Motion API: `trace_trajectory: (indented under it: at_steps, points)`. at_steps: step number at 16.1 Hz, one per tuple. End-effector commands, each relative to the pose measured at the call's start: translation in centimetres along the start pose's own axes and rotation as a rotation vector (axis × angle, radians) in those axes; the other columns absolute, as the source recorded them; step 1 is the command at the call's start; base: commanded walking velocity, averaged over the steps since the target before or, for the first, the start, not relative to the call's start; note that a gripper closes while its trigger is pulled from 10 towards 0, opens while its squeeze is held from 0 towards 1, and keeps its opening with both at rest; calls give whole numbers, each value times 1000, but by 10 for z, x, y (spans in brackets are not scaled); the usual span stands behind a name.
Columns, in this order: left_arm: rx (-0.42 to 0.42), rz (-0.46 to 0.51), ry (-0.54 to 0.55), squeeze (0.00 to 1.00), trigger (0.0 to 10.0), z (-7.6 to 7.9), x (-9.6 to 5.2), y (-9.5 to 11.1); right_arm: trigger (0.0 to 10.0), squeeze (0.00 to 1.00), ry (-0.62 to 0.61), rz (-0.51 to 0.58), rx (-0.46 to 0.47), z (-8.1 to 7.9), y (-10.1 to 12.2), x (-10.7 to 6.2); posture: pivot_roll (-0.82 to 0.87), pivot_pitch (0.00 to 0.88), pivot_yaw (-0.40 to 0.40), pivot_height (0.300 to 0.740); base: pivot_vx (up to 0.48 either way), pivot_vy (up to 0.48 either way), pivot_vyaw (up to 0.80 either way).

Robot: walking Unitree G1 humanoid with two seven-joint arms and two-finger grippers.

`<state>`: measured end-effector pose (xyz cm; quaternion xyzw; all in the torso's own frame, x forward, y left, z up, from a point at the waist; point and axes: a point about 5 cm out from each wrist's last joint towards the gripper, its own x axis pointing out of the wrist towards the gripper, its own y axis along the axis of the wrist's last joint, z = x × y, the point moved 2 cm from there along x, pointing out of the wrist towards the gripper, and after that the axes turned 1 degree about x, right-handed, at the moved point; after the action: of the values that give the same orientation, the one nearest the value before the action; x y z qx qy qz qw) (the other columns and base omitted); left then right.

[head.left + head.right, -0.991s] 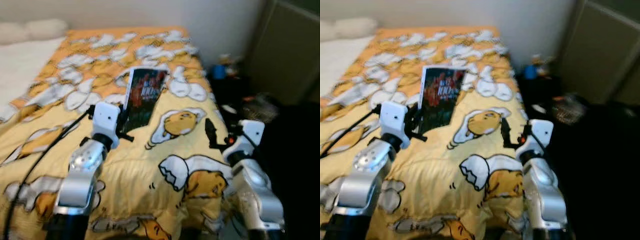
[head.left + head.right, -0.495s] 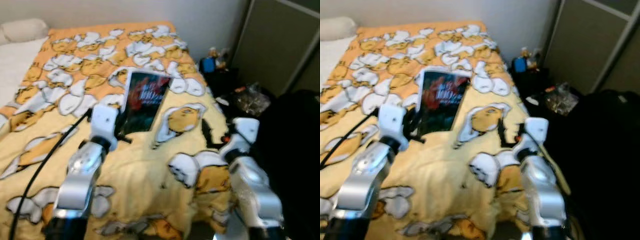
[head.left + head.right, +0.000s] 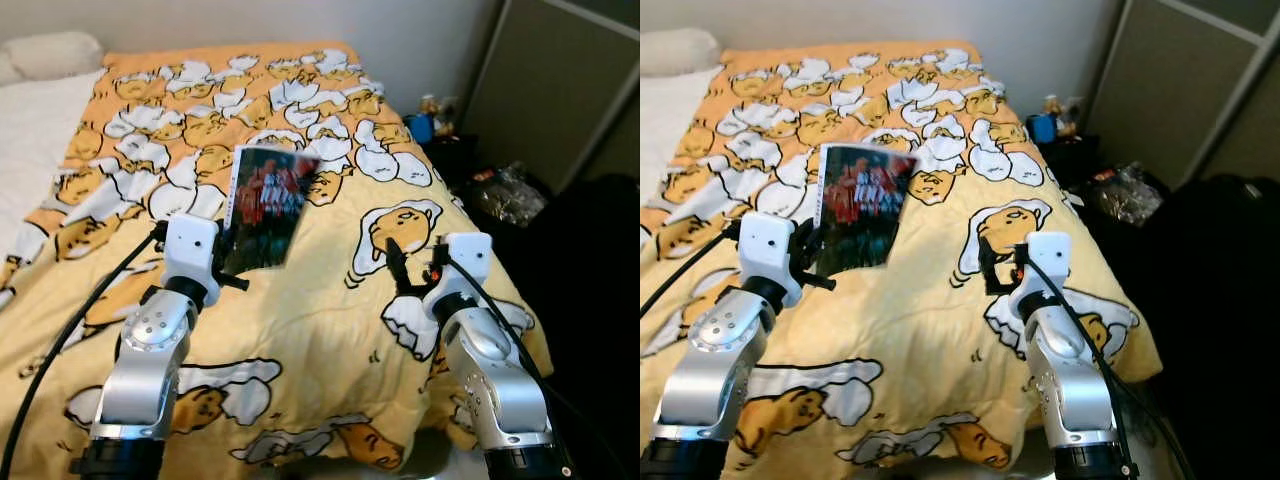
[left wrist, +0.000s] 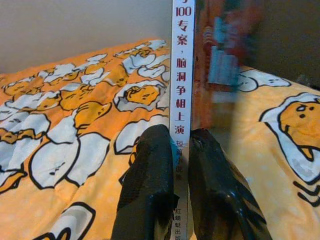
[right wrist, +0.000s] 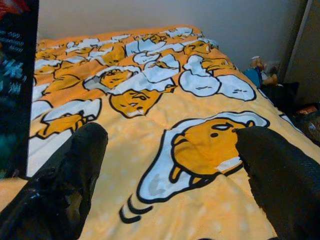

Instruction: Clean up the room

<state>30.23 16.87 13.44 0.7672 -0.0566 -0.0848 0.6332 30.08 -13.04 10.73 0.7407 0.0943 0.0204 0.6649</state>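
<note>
A dark book (image 3: 262, 208) with red cover art is held up over the bed, its white spine (image 4: 181, 100) printed with red characters. My left gripper (image 4: 181, 170) is shut on the spine near its lower end. The book's blurred cover (image 3: 855, 205) leans away over the quilt. My right gripper (image 5: 170, 165) stands open above the quilt, nothing between its fingers (image 5: 75, 175), to the right of the book; it also appears in the head view (image 3: 400, 268).
A yellow-orange quilt (image 3: 300, 320) with egg cartoons covers the bed. A white pillow (image 3: 50, 52) and sheet lie at the far left. Dark clutter and a blue item (image 3: 420, 128) sit on the floor right of the bed, before a grey wardrobe (image 3: 560, 90).
The camera has shifted, so the bed sits differently in frame. The book stays in my left gripper and now stands further left. The right gripper stays open.
</note>
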Motion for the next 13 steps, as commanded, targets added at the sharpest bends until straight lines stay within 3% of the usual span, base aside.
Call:
trace_trajectory:
  at_steps: [1,13]
  points:
    - [9,37,-9,0,10000,3,1,9,10000,0,-13,-2,1,7,0,-2,-1,0,41,740,0,379,0]
    - [14,31,-19,0,10000,4,-2,8,10000,0,-15,4,26,6,-2,-4,-4,0,44,740,0,381,0]
